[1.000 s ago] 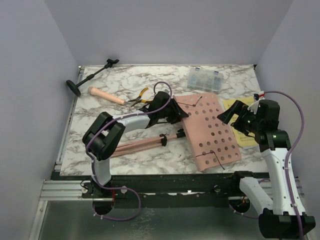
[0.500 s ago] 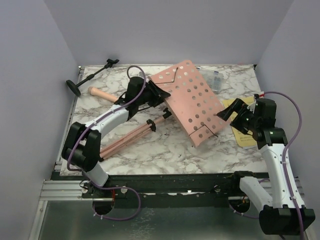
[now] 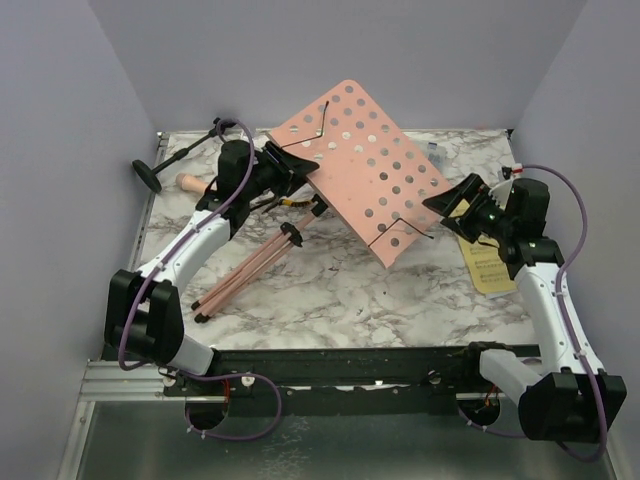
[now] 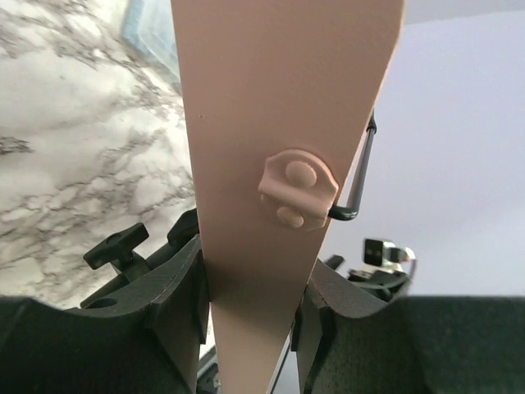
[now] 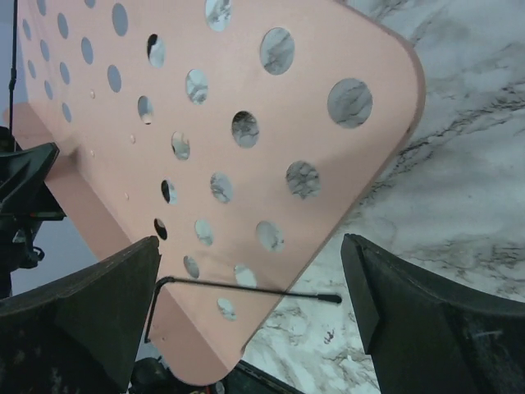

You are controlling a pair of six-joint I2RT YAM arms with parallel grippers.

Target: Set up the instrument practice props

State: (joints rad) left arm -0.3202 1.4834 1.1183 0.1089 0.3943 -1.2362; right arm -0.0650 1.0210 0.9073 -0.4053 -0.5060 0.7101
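Lifted: music stand (image 3: 365, 160) tilts up from the table (image 3: 330, 290).
Left gripper (image 3: 296, 166) clamps its plate (legs (image 3: 250, 270) folded); right gripper (image 3: 452, 206) gapes, empty.

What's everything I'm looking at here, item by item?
music stand: 1, pink with holes, tilted up mid-table, legs folded
music sheets: count unclear, yellow and white, right edge under the right arm
mic stand: 1, black, far left corner
microphone: 1, pink-beige, beside the mic stand
pliers: 1, yellow handles, mostly hidden under the left arm
plastic box: 1, clear, mostly hidden behind the music stand
table: 1, white marble, under everything
left claw: 1, black, clamped on the music stand
right claw: 1, black, open, near the stand's lower corner
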